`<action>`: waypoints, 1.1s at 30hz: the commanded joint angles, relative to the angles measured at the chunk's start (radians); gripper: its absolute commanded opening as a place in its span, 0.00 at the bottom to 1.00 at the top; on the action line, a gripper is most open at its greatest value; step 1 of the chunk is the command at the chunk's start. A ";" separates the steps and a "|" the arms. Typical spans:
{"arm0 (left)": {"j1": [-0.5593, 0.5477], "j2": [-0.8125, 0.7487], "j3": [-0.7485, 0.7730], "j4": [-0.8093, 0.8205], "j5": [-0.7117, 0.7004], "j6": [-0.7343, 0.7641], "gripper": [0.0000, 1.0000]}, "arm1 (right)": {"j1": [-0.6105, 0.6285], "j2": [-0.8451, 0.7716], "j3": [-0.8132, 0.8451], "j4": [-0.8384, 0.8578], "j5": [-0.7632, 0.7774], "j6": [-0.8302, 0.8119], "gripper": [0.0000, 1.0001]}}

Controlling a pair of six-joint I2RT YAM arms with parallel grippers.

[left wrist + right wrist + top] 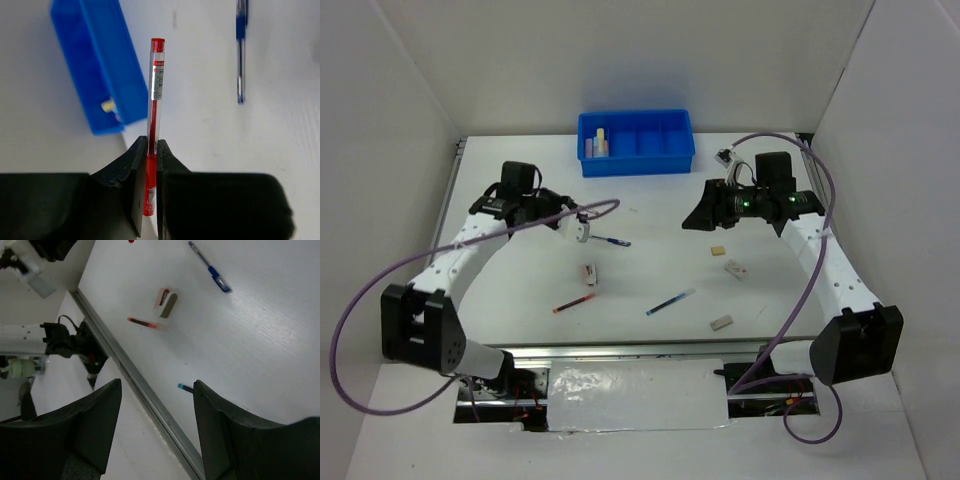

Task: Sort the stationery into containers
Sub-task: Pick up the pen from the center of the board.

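The blue four-compartment tray (pixel 660 158) stands at the back; its leftmost compartment holds pale yellow and pinkish pieces (pixel 599 143). My left gripper (pixel 578 226) hovers in front of the tray's left end, shut on a thin red pen (pixel 155 90) that sticks out past the fingertips (pixel 139 150). The tray (pixel 95 55) lies behind the pen. A blue pen (pixel 613 241) lies just right of that gripper. My right gripper (pixel 704 216) is open and empty, raised over the right half of the table; it also shows in the right wrist view (pixel 157 407).
On the table lie a pink-and-white eraser (pixel 590 273), an orange-tipped red marker (pixel 574 302), a teal-tipped blue pen (pixel 670 302), and beige erasers (pixel 718 251), (pixel 736 269), (pixel 721 323). A metal rail (pixel 140 385) runs along the near edge.
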 commanded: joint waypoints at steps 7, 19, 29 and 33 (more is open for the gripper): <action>-0.285 -0.243 -0.092 -0.078 0.098 0.067 0.00 | 0.101 0.094 0.036 0.081 -0.210 0.078 0.69; -0.457 -0.232 0.002 -0.073 0.070 -0.024 0.00 | 0.299 0.328 0.185 0.013 -0.222 0.061 0.66; -0.452 -0.228 -0.011 -0.057 0.058 -0.012 0.00 | 0.336 0.350 0.210 -0.016 -0.270 0.033 0.54; -0.439 -0.224 -0.032 0.014 0.026 -0.080 0.00 | 0.333 0.318 0.196 -0.005 -0.268 0.044 0.52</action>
